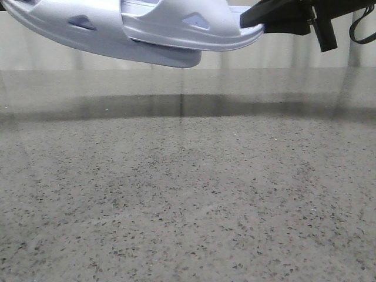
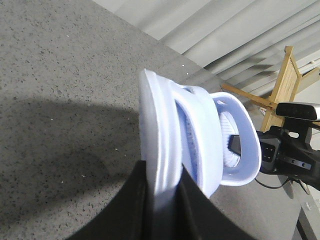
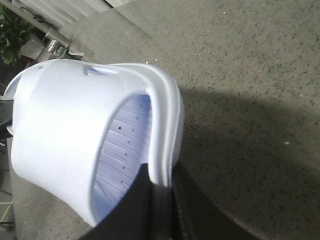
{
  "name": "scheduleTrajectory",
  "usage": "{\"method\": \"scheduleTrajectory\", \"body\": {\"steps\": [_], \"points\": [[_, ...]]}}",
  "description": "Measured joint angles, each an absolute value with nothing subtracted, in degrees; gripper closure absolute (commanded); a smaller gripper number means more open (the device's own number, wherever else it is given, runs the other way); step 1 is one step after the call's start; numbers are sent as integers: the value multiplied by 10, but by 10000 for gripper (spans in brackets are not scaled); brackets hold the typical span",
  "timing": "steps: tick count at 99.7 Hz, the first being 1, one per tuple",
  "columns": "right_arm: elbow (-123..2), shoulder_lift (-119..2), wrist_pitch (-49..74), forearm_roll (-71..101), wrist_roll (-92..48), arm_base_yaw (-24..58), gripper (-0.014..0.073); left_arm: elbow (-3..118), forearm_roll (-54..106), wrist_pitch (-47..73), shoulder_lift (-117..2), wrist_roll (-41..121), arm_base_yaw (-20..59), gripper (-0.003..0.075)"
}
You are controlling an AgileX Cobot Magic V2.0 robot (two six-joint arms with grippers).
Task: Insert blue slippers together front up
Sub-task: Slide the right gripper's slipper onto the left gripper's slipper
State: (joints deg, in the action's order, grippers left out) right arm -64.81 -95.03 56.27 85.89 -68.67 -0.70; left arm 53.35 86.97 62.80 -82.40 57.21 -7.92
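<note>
Front view, nearest first: bare speckled grey tabletop (image 1: 188, 200) in the foreground, nothing resting on it; a broad shadow band lies across it farther back. Above that, at the top of the frame, the blue slippers (image 1: 135, 29) hang in mid-air, well clear of the table, lying roughly level. Left slipper (image 1: 70, 26) reaches in from the left; right slipper (image 1: 200, 23) from the right, its front overlapping the left one's strap region near centre. The dark right gripper (image 1: 276, 17) clamps the right slipper's end at upper right. The left gripper is out of frame here.

Left wrist view: left gripper (image 2: 162, 200) closed on the sole edge of the left slipper (image 2: 160, 130), black fingers either side of the rim. The other slipper (image 2: 235, 145) sits just beyond, tucked against or partly under the strap; depth of nesting cannot be told. Right arm hardware visible behind it.

Right wrist view: right gripper (image 3: 160, 200) closed on the sole edge of the right slipper (image 3: 75, 140), ribbed footbed showing through the strap opening.

Judgement: both slippers held aloft and already pushed together. Next move likely calls for the right gripper to let go and back away, then checking the fronts point up.
</note>
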Motion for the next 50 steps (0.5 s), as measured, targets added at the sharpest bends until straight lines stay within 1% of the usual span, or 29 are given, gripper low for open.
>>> {"method": "scheduleTrajectory", "body": {"steps": [11,19,24,41,50], "points": [[-648,-950,616,854,-672,-38,430,533,869,652,-824,572,-90,704],[-649,-950,659,838,-660,-66,358,533,867,665,-824,572,-99,704],[-649,-950,670,831,-655,-87,342,533,863,669,-824,572,-105,704],[-649,-950,672,819,-637,-165,344,533,860,669,-824,572,-118,704],[-649,-941,672,807,-633,-190,344,533,860,669,-824,572,-118,705]]}}
